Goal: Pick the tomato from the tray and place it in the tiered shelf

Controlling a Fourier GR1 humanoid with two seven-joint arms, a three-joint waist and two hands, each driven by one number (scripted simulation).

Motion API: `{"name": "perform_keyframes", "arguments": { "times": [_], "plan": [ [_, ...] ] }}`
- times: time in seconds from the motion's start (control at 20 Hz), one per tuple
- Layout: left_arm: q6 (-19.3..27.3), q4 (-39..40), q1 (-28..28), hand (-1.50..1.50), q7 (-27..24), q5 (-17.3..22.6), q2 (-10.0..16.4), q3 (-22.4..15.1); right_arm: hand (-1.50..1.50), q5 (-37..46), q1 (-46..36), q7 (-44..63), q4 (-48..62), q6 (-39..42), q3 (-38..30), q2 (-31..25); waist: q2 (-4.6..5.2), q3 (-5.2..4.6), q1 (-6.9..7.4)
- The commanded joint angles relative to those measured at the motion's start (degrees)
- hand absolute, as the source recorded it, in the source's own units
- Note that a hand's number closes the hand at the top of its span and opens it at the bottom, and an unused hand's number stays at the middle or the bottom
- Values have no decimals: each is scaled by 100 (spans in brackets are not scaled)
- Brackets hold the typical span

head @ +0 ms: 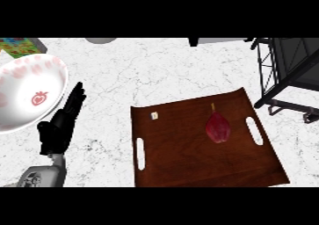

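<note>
So basically nothing's done yet, far as I can tell. On the marble counter (155, 74) the brown tray (187, 171) sits mid-right, with the black tiered shelf (278, 74) up at the top right, only partly in view. A white bowl (55, 83) with red prints is on the left. The left hand (58, 127) lies just beside it, fingers straight, holding nothing, and the right one isn't showing at all. The tomato (217, 127), dark red and kinda pointy, lies on the tray's right half, well apart from that hand, so the whole pick and place is left.
</note>
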Motion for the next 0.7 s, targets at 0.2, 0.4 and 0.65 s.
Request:
{"name": "perform_keyframes", "arguments": {
  "times": [0.2, 0.4, 0.65],
  "plan": [
    [-79, 16, -167, 0, -20, -83, -95, -228, 150, -1336, 32, -1215, 1966, 1518, -1653, -1206, 51, -9, 313],
    [-41, -27, -8, 0, -162, -184, -242, -422, 150, -1805, 34, -965, 2558, 1901, -1843, -1575, 66, -15, 525],
    [-256, 35, -213, 0, 15, -100, -126, -417, 150, -2013, -191, -857, 3202, 1929, -1932, -1857, 112, -11, 725]
  ]
}}
